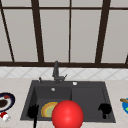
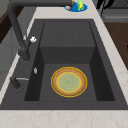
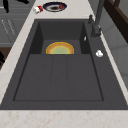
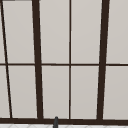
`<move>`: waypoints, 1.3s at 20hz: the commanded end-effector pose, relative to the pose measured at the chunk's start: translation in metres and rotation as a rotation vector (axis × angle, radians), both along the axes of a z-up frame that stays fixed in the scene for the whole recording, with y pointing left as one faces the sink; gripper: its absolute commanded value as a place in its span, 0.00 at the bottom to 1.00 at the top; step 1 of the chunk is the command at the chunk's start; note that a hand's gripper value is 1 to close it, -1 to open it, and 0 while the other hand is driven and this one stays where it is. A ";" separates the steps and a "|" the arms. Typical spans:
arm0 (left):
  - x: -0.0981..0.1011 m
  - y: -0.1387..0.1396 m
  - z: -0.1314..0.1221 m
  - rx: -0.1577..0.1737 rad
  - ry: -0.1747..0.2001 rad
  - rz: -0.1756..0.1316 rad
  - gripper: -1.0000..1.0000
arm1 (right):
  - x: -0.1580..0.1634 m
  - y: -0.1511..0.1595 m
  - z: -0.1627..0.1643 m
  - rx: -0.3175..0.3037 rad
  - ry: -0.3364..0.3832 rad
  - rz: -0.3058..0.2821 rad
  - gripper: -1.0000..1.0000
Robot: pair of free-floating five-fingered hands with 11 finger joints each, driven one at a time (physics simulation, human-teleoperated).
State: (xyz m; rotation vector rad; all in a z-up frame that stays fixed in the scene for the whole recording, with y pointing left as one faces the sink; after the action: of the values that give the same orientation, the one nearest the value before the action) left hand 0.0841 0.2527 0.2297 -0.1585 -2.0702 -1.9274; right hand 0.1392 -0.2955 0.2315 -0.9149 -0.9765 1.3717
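A big red ball shows low in the front view, covering part of the sink's front rim. Behind it, a yellow plate with an orange rim lies flat on the floor of the left basin. My left hand hovers at the sink's front left corner, fingers straight and pointing up, holding nothing. My right hand hangs over the front right corner of the dark sink, apart from the ball. Neither hand touches the ball or the plate.
A black faucet stands behind the basin. On the left counter sit a dark blue plate and a small red and white can. A blue plate with food sits on the right counter. The sink's right half is a flat drainboard.
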 end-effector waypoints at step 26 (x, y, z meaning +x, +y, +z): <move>-0.012 -0.012 -0.010 0.002 -0.040 0.008 0.50 | 0.010 -0.030 0.002 0.012 0.111 0.024 0.00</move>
State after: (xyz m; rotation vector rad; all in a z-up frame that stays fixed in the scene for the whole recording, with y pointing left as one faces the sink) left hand 0.0726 0.2406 0.2197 -0.1109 -2.0916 -1.9435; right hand 0.1492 -0.3115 0.2327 -0.8536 -0.9546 1.3991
